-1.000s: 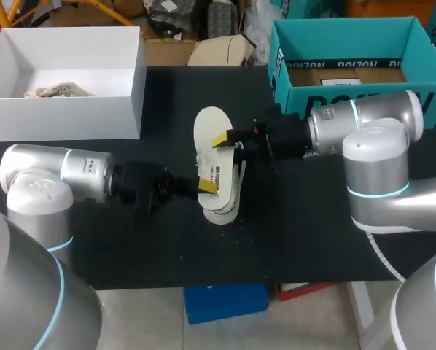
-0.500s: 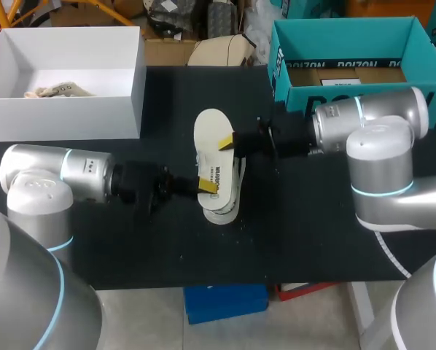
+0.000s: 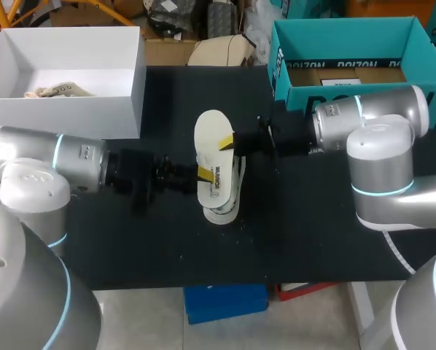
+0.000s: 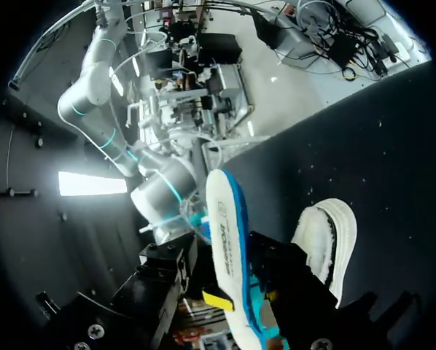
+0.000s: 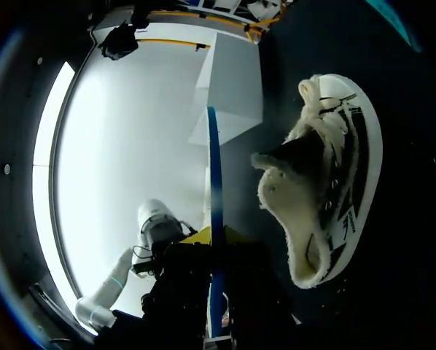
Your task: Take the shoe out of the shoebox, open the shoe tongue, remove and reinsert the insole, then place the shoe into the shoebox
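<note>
The insole [image 3: 212,131] is out of the shoe [image 3: 229,197] and held in the air over mid-table, and only my right pincer is clamped on it. My right pincer [image 3: 225,142] pinches its far half from the right. My left pincer [image 3: 205,173] is letting go of its near end on the left.

In the last second my left arm has rolled its wrist and drawn that near end up and slightly farther from me, so the insole now stands more on edge. My right pincer slid a little to the right along the insole and has since kept still. The left wrist view confirms it: the insole [image 4: 225,248] runs edge-on between my fingers, blue underside showing, with the shoe [image 4: 326,237] on the black table [image 3: 313,233] just beyond. From the right wrist, the insole [image 5: 214,211] is a thin line in my grip, and the shoe [image 5: 335,189] lies beside it with its fleecy mouth open.

I judge the removal done and reinsertion next. The shoe has not moved. The teal box [image 3: 349,91], which I take for the shoebox, waits at the far right.
</note>
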`<state>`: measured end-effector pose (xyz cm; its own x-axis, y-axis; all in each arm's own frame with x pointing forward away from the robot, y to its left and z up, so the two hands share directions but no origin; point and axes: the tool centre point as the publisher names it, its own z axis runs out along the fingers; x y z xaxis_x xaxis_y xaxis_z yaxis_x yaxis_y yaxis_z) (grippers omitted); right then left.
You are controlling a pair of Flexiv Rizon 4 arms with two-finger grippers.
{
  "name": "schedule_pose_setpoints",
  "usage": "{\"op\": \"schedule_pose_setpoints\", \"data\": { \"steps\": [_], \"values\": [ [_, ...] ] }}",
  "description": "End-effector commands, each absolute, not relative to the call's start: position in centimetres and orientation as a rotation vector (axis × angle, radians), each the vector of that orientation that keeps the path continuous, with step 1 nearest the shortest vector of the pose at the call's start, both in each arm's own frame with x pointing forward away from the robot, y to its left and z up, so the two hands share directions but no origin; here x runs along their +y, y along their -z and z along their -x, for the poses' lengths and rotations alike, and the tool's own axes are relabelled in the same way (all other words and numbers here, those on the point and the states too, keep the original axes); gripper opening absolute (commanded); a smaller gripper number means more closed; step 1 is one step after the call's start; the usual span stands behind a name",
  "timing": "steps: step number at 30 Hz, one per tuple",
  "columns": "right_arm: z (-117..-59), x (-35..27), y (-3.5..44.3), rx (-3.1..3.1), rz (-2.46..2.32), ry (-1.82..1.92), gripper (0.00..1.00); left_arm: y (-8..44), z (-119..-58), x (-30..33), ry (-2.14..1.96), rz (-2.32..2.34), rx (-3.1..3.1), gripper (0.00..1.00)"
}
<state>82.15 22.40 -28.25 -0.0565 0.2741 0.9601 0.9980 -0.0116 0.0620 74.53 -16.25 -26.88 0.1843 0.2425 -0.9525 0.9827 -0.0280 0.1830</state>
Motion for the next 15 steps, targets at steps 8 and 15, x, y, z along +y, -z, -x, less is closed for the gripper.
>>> {"op": "schedule_pose_setpoints", "data": {
  "steps": [8, 15],
  "values": [
    [-82.1, 22.5, 28.3, -1.448, 1.401, 1.125, 0.0, 22.2, -71.7, -14.7, 0.555, -1.809, 2.032, 1.0],
    [-82.1, 22.5, 28.3, -1.448, 1.401, 1.125, 0.0, 22.3, -72.6, -15.0, 0.235, -1.914, 2.191, 1.0]
  ]
}}
